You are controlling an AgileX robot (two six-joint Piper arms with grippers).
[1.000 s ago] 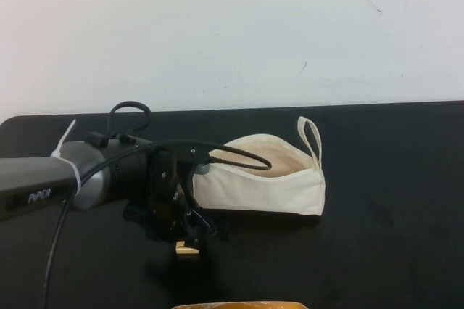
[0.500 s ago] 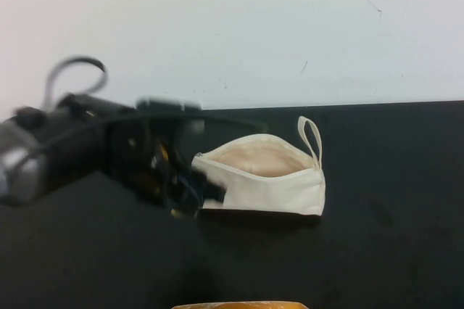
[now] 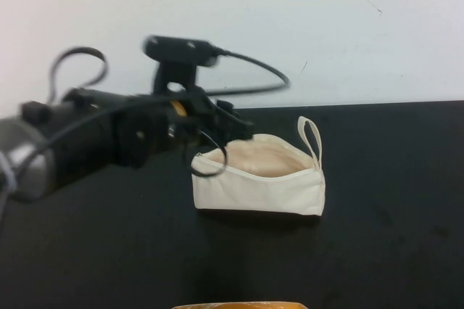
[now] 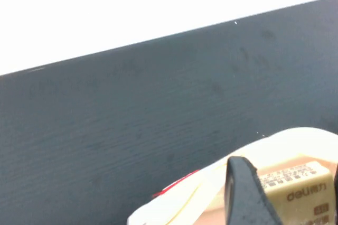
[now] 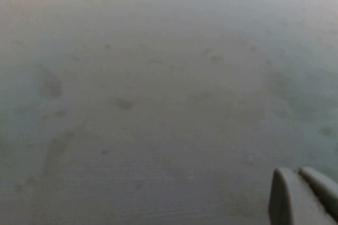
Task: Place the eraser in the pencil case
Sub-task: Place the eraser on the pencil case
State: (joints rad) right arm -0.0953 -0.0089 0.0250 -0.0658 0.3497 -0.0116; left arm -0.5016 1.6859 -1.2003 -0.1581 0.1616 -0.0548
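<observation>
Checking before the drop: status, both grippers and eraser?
Left gripper over pencil case opening, fingers shut on eraser. Right gripper low over bare table, fingers together. Pouch open, nothing blocking.

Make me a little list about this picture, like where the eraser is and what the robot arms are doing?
eraser: held in the left end effector, above the pouch's open mouth
pencil case: lying on the black table, unzipped, loop strap at its far right end
left end effector: shut on the eraser, raised over the case's left end
right end effector: over bare table, fingers together, holding nothing
step left: drop the eraser in
</observation>
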